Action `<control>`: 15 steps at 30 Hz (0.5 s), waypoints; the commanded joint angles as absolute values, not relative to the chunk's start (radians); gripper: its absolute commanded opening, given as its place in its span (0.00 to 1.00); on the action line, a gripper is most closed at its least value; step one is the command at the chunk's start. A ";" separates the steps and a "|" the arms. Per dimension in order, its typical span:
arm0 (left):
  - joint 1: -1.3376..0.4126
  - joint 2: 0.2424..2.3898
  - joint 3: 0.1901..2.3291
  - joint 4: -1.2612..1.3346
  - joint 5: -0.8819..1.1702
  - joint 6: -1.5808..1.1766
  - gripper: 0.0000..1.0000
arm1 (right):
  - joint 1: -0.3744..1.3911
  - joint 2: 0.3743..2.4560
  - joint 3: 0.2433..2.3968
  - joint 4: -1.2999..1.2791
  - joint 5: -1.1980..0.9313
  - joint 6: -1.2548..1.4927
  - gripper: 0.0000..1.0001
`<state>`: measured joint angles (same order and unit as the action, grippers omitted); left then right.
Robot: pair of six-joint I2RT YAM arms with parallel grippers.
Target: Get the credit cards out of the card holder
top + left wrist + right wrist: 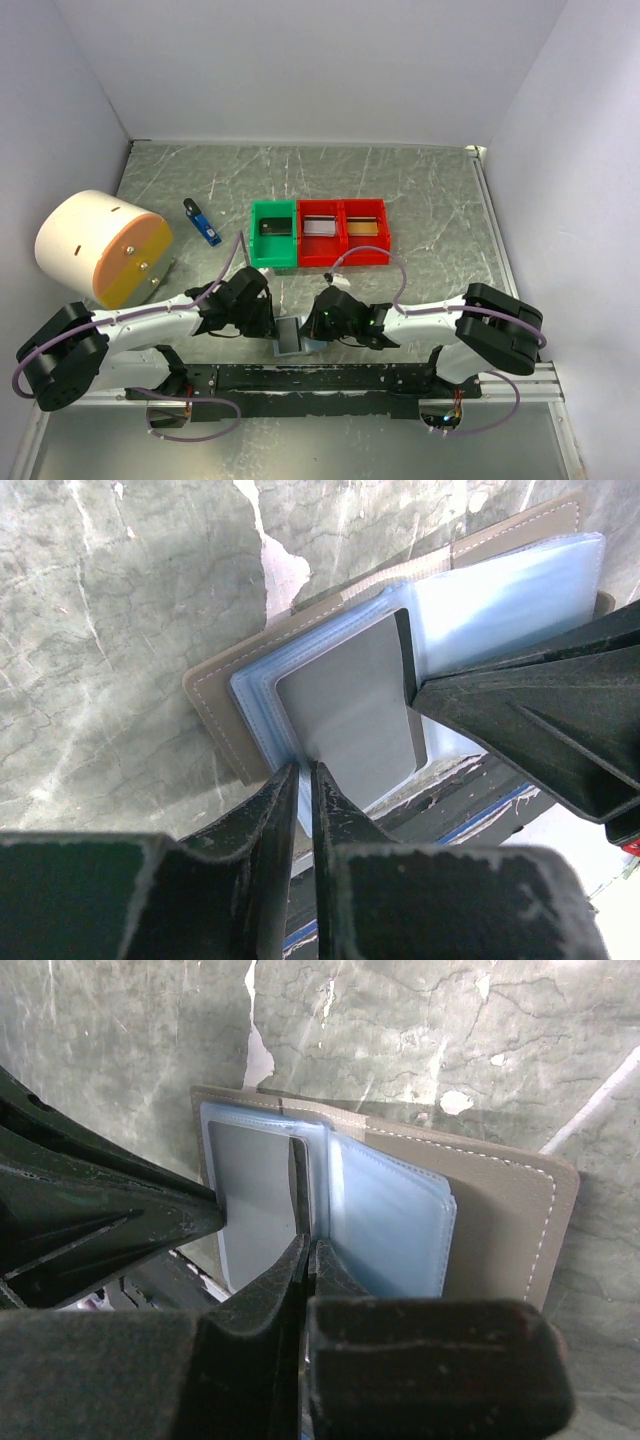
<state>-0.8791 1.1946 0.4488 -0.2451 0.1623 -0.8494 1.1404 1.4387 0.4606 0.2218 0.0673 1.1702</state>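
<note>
The card holder (290, 340) lies open near the table's front edge, between my two grippers. In the left wrist view its tan-grey cover (225, 695) holds pale blue sleeves (500, 605) and a grey card (345, 715). My left gripper (303, 772) is shut on the lower edge of a blue sleeve; it also shows in the top view (268, 322). My right gripper (312, 1245) is shut on the grey card's edge (297, 1185), beside a blue sleeve (390, 1225); it also shows in the top view (318, 325).
A green tray (256, 232) and two red trays (340, 258) stand in a row beyond the grippers, each with a card inside. A small blue-and-black gadget (202, 222) and a white-and-orange cylinder (100, 248) are at the left. Walls close three sides.
</note>
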 commanded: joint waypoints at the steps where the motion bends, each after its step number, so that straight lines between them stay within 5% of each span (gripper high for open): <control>1: -0.891 1.212 0.466 -0.263 0.112 -0.845 0.22 | 1.143 1.414 0.451 0.221 0.077 1.174 0.00; 6: -0.890 1.205 0.474 -0.278 0.105 -0.843 0.21 | 1.140 1.393 0.443 0.209 0.090 1.171 0.00; 9: -0.891 1.205 0.471 -0.275 0.106 -0.839 0.18 | 1.139 1.406 0.452 0.215 0.074 1.159 0.11; 15: -0.891 1.218 0.468 -0.267 0.122 -0.835 0.15 | 1.140 1.465 0.490 0.210 0.050 1.143 0.19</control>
<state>-0.8833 1.1976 0.4538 -0.2520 0.1493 -0.8494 1.1404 1.4288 0.4603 0.2127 0.0582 1.1591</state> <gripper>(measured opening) 0.162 0.185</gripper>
